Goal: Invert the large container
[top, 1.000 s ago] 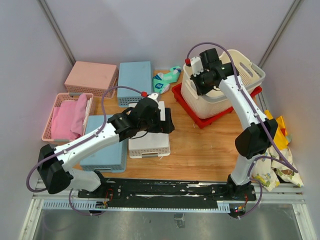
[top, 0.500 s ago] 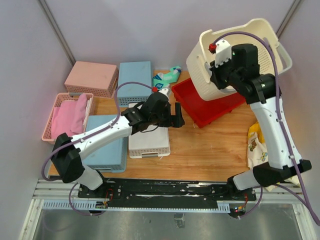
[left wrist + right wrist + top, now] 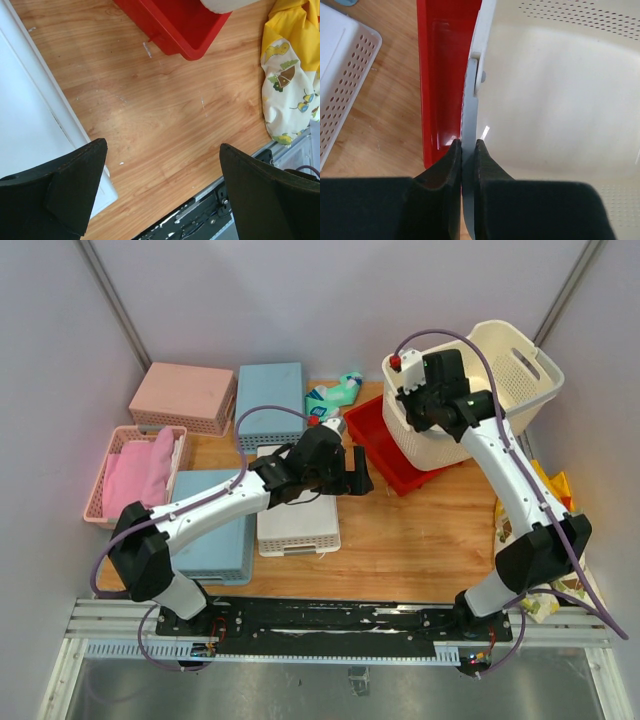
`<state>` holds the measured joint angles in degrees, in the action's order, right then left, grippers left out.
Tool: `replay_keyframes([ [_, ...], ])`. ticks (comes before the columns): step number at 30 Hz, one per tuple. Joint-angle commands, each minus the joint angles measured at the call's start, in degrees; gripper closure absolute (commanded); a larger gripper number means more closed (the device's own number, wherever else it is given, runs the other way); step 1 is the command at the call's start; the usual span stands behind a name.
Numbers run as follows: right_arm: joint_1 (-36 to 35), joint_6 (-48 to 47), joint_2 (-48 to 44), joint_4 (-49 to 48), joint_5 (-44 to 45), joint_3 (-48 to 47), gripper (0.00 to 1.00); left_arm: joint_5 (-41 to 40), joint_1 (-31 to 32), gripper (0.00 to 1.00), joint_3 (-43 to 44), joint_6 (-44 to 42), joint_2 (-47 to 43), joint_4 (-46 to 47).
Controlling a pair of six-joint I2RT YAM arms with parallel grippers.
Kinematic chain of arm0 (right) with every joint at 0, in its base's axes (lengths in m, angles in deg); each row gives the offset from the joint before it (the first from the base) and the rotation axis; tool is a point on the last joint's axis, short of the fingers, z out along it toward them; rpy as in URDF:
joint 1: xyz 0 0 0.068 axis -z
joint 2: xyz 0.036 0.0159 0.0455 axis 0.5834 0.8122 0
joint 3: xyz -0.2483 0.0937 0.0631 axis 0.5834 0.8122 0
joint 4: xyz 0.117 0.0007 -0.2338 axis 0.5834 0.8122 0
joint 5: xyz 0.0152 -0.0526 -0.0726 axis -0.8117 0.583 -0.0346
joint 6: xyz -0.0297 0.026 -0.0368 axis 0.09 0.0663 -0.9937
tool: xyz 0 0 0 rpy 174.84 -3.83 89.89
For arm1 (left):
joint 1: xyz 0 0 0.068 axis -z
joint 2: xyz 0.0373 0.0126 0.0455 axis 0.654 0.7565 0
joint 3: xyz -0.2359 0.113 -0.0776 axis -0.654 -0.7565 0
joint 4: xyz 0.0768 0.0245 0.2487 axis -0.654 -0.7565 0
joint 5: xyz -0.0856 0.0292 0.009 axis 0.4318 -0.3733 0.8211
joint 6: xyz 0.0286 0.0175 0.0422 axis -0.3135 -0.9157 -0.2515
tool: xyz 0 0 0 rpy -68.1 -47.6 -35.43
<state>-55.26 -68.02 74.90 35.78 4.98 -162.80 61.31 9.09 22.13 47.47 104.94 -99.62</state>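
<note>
**Top view:** large container [image 3: 500,365] sits at 2 o'clock, tilted, mouth facing up and toward 2 o'clock, low edge over the red tray [image 3: 372,432]. The right gripper [image 3: 410,408] is clamped on its 9 o'clock rim. 1 s ago it sat flat in the tray. 0.5 s ago it was hoisted high and tipped further over. Now it is lower and less tipped. Judgement: the flip is not done, and roughly 1 more half-turn of roll is needed. The left gripper [image 3: 356,472] has crept toward centre, pointing at 3 o'clock, clear of the container.

**Left wrist:** left gripper [image 3: 162,146] is spread wide with nothing between the fingers, over bare wood. The tray corner is at 12 o'clock and the yellow cloth [image 3: 292,75] at 3 o'clock.

**Right wrist:** right gripper [image 3: 466,150] is pinched tight on the container's thin wall, cream interior at 3 o'clock, tray at 10 o'clock. Risk: an edge-only grip could slip during rotation.
</note>
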Motion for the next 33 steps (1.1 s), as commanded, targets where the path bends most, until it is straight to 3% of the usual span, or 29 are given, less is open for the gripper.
replay_keyframes([
  [1,0.2,-1.97,-1.43,-7.63,0.86,-0.14,1.0,-1.01,0.51,0.01,-0.17,0.44,-1.97,1.02],
  [6,0.2,-0.55,0.71,-7.46,1.39,1.1,0.95,-1.21,0.47,0.01,-0.88,0.56,-2.48,1.0],
  [9,0.15,0.18,2.35,-7.1,2.37,1.1,0.83,-1.48,0.51,0.01,-1.57,0.51,-3.14,0.94],
  [12,-0.32,0.4,3.57,-6.92,4.25,0.96,0.57,-1.71,0.52,0.01,-2.15,0.59,-3.85,0.85],
  [15,-1.13,0.39,4.77,-6.83,5.98,0.48,0.45,-1.84,0.5,0.01,-2.79,0.77,-4.33,1.01],
  [24,-3.48,-2.84,9.48,-3.02,7.43,-5.06,0.38,-1.8,0.47,0.01,-3.64,0.97,-4.89,1.04],
  [33,-3.46,-4.99,16.15,1.07,3.91,-7.88,0.39,-1.93,0.49,0.01,-4.58,1.22,-6.26,0.52],
])
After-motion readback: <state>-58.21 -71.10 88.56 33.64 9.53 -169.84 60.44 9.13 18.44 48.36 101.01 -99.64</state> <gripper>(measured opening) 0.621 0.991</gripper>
